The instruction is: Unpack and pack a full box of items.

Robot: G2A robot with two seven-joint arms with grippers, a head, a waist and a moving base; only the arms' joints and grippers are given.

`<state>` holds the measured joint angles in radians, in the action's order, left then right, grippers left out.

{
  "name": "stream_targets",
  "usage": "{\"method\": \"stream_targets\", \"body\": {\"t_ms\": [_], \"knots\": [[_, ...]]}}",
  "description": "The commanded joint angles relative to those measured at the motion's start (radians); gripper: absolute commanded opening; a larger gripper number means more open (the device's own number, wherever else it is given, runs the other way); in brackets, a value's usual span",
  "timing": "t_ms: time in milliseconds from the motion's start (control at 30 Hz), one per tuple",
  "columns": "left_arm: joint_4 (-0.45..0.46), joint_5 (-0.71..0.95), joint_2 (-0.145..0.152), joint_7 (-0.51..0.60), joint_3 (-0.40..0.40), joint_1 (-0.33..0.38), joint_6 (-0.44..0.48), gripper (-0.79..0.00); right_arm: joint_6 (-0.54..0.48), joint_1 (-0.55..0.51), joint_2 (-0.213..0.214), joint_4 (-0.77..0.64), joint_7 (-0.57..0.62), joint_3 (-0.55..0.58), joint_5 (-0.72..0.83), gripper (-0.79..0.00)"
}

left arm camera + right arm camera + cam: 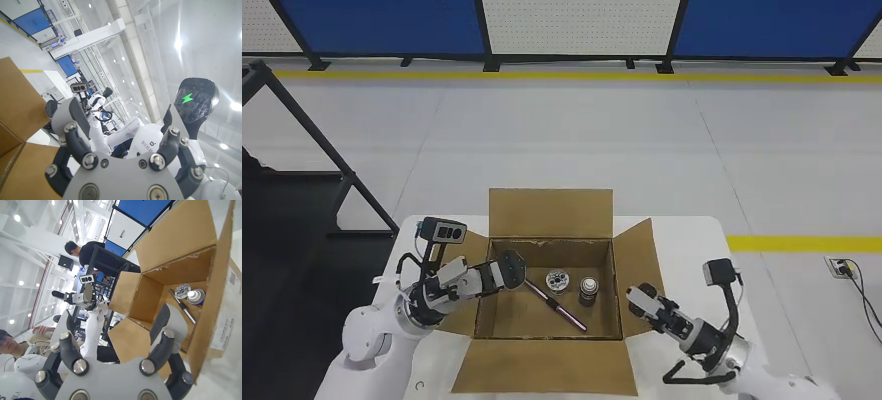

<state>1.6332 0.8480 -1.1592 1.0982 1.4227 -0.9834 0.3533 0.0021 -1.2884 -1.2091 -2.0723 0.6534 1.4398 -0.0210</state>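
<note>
An open cardboard box (550, 212) stands on the white table (692, 235) with all its flaps folded out. Inside lie a metal rod with a dark handle (557, 305), a round white disc (558, 280) and a small can (588, 291); the right wrist view shows the rod (184, 308), disc (181, 290) and can (195, 296) too. My left gripper (508, 272) is at the box's left wall, open and empty (122, 117). My right gripper (642, 298) is over the right flap, open and empty (117, 323), outside the box wall (147, 294).
A black metal frame (302, 130) stands on the floor beyond the table's left side. The box's front flap (542, 368) lies flat toward the near table edge. Bare table shows to the right of the box.
</note>
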Motion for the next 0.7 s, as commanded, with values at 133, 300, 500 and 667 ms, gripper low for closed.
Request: {"method": "stream_targets", "body": {"t_ms": [133, 300, 500, 667], "knots": [[0.081, 0.041, 0.005, -0.069, 0.079, -0.077, 0.037, 0.000, 0.061, 0.108, -0.005, 0.010, 0.011, -0.136, -0.134, 0.000], [0.149, 0.054, 0.011, -0.109, 0.169, -0.159, 0.056, 0.000, 0.155, 0.200, -0.011, 0.039, 0.033, -0.244, -0.295, 0.000], [0.182, 0.092, 0.013, -0.177, 0.241, -0.236, 0.055, 0.000, 0.261, 0.273, -0.017, 0.086, 0.076, -0.327, -0.424, 0.000], [0.182, 0.092, 0.013, -0.177, 0.241, -0.236, 0.055, 0.000, 0.261, 0.273, -0.017, 0.086, 0.076, -0.327, -0.424, 0.000]]}}
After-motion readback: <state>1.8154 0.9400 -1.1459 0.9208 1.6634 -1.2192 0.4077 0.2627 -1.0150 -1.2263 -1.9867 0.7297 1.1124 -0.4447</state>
